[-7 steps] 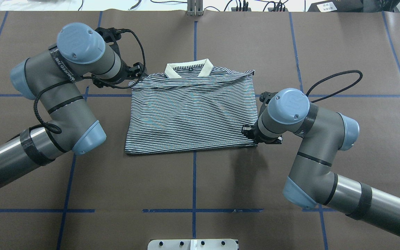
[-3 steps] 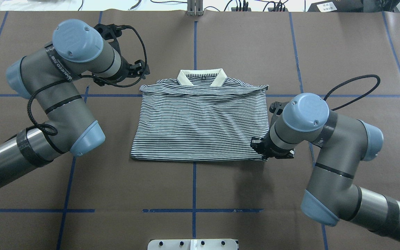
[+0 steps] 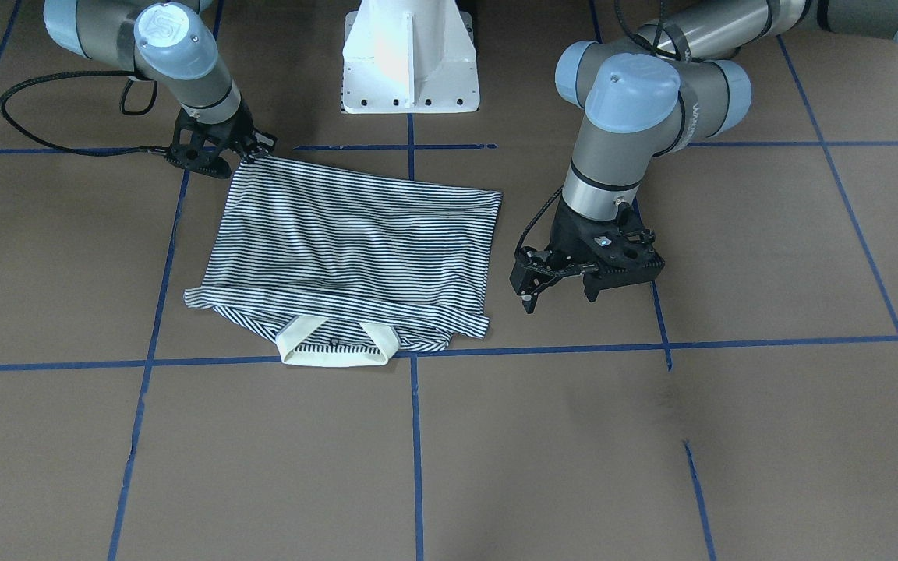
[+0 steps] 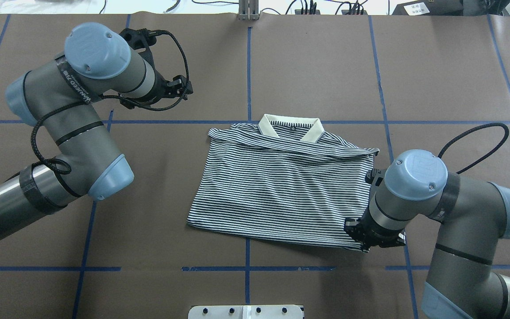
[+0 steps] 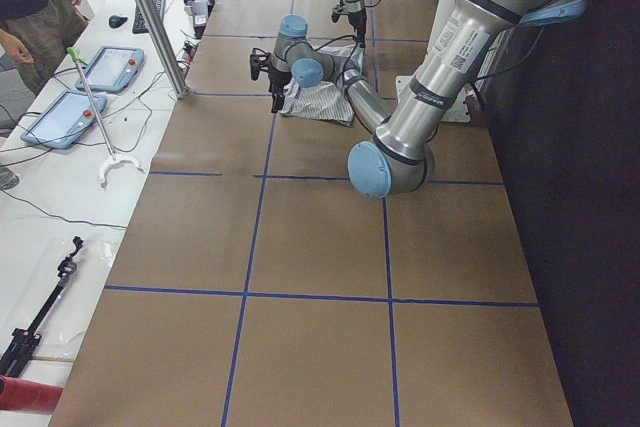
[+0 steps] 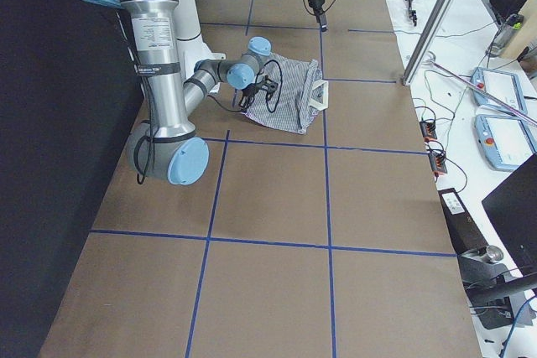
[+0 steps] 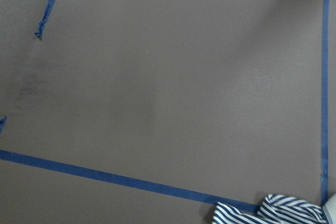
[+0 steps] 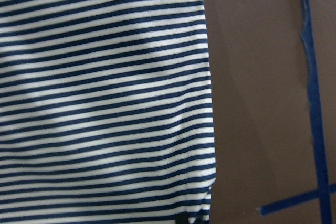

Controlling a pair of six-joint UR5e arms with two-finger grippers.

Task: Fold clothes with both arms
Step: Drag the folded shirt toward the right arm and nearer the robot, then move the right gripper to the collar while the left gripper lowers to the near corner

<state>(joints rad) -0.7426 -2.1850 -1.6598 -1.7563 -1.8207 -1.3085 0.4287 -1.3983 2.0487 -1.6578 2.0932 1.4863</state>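
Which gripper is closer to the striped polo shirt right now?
The right. The right gripper sits at the polo shirt's hem corner, pinching it. The left gripper hangs off to the shirt's left side, clear of the fabric.

Wide bare table [image 3: 496, 452] lies beyond the collar of the polo shirt [image 3: 348, 234]; the left gripper [image 3: 558, 294] stands beside one side edge, and the right gripper [image 3: 249, 156] occupies a robot-side corner.

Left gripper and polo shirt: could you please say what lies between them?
Overhead view: between left gripper and polo shirt lies only bare brown table, crossed by a blue tape line.
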